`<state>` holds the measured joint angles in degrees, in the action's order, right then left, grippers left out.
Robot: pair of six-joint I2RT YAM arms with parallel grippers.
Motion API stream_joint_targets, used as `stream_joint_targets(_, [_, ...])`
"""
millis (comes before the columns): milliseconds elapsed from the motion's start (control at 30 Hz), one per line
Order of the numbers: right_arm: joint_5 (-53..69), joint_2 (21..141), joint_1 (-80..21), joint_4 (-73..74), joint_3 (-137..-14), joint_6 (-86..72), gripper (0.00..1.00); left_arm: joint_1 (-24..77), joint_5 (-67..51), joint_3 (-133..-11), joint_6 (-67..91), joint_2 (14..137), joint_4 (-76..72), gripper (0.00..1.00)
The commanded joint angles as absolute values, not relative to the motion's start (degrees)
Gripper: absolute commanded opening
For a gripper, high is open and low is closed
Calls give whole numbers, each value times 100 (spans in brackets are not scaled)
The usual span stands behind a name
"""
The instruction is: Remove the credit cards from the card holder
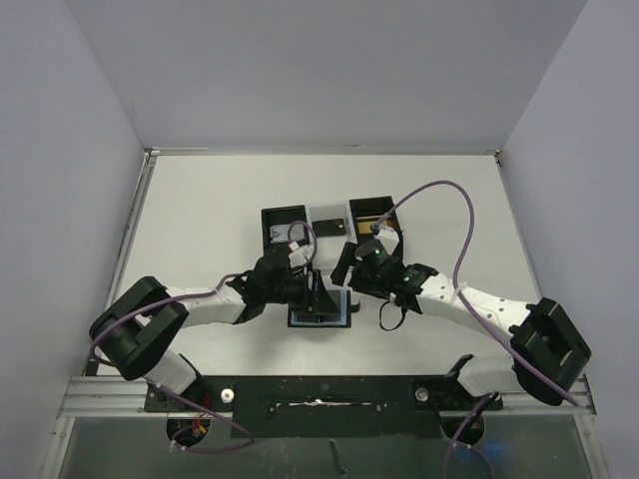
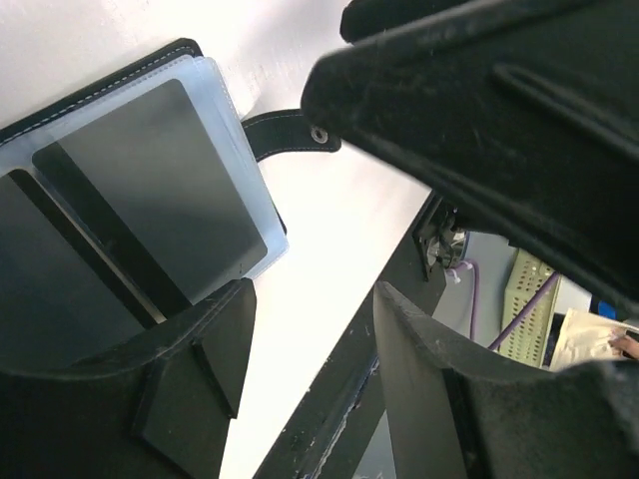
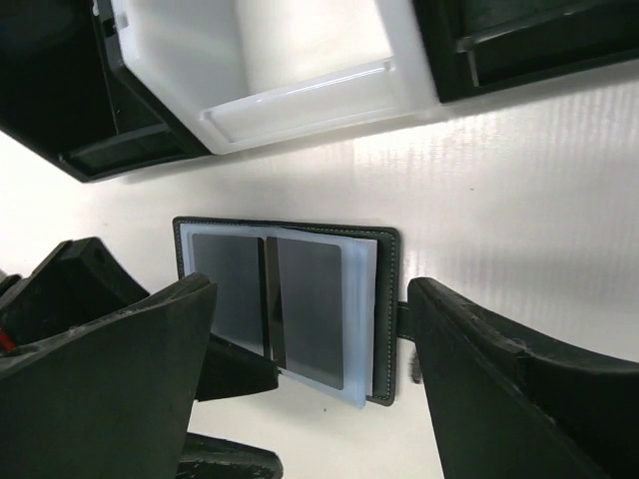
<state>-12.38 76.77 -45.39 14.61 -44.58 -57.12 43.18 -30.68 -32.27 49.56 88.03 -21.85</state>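
The card holder [image 1: 339, 311] lies open on the white table, blue-grey pockets up, with its black closing tab [image 2: 295, 135] sticking out to the side. Two dark credit cards [image 3: 310, 304] show through the translucent pockets [image 2: 150, 180]. My left gripper [image 1: 319, 294] is low at the holder's edge. Its jaws [image 2: 315, 299] are open with only table between them, and one finger [image 3: 232, 367] lies over the holder's corner. My right gripper [image 1: 349, 264] hovers above the holder [image 3: 290, 299], open, with one finger on each side and nothing held.
Behind the holder stand a black open-top box [image 1: 283, 226], a white tray [image 1: 327, 218] and a second black box [image 1: 371, 214] with something tan inside. The table's black front rail [image 2: 339, 399] runs along the front edge.
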Motion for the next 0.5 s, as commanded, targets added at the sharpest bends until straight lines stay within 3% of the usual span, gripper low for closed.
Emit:
stream_joint_targets(0, [-1290, 7318, -4367, 1162, -4336, -5812, 77, 4364, -2568, -3357, 4912, 8427, -2180, 50])
stream_joint_targets(300, [-86, 7528, -4348, 281, -4298, -5383, 49, 3994, -1388, -2802, 4771, 7077, -908, 50])
stream_joint_targets(467, [289, 8134, -4410, 381, -4486, -5367, 42, 3784, -1529, -2758, 4764, 6867, -812, 50])
